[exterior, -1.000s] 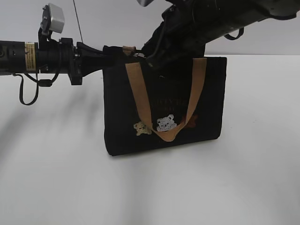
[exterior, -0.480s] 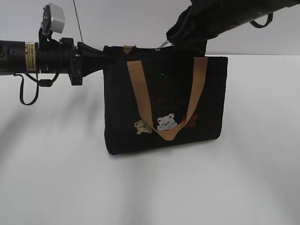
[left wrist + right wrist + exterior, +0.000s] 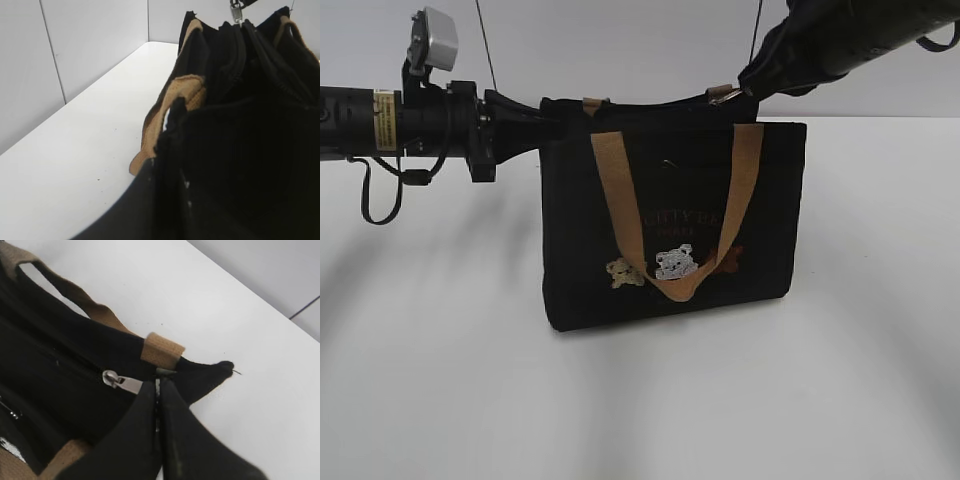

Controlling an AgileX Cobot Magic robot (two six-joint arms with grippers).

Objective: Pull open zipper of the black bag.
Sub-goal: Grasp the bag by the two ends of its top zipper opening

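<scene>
In the exterior view the black bag (image 3: 670,225) stands upright on the white table (image 3: 450,400), and our left gripper (image 3: 552,112) pinches the bag's upper left corner to steady it. Our right gripper (image 3: 748,85) has travelled from above the left handle, a second ago, to the far right end of the rim — the silvery pull tab (image 3: 725,95) has come with it, so we judge the zipper (image 3: 650,104) nearly run to its end. In the left wrist view our own fingers are lost in dark fabric, jaws nearly together on the bag's edge; the rim ahead gapes between its two zip lines, and the tab (image 3: 236,11) hangs at the far end under the other arm. In the right wrist view the right gripper (image 3: 158,386) has its fingers pressed shut on the pull tab (image 3: 121,382), right beside a tan strap loop (image 3: 162,350) and the bag's end corner — little track seems left, so the pull looks almost done, and further hauling would likely just drag the bag
</scene>
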